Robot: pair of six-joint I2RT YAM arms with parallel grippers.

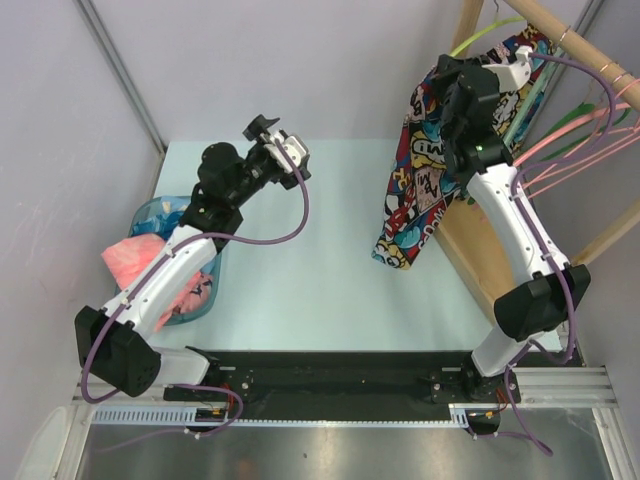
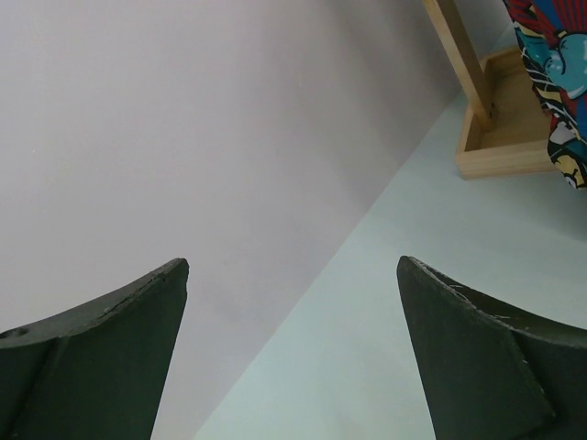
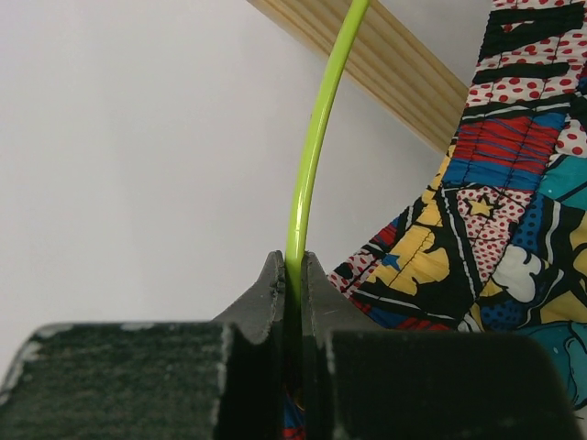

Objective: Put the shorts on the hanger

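The comic-print shorts [image 1: 415,170] hang from the lime yellow-green hanger [image 1: 478,38] at the wooden rack at the right; they also show in the right wrist view [image 3: 495,229] and at the edge of the left wrist view [image 2: 561,82]. My right gripper [image 3: 293,266] is shut on the thin lime hanger wire [image 3: 312,147], high up by the rack's rail [image 1: 580,45]. My left gripper [image 2: 293,275] is open and empty, raised over the far left of the pale table [image 1: 300,260]. The hanger's silver hook shows in the top external view.
A blue basket [image 1: 160,215] with pink cloth [image 1: 135,258] stands at the left. Pink hangers [image 1: 590,130] hang on the rail at the right. The wooden rack's base [image 2: 500,137] rests along the table's right side. Grey walls close the back.
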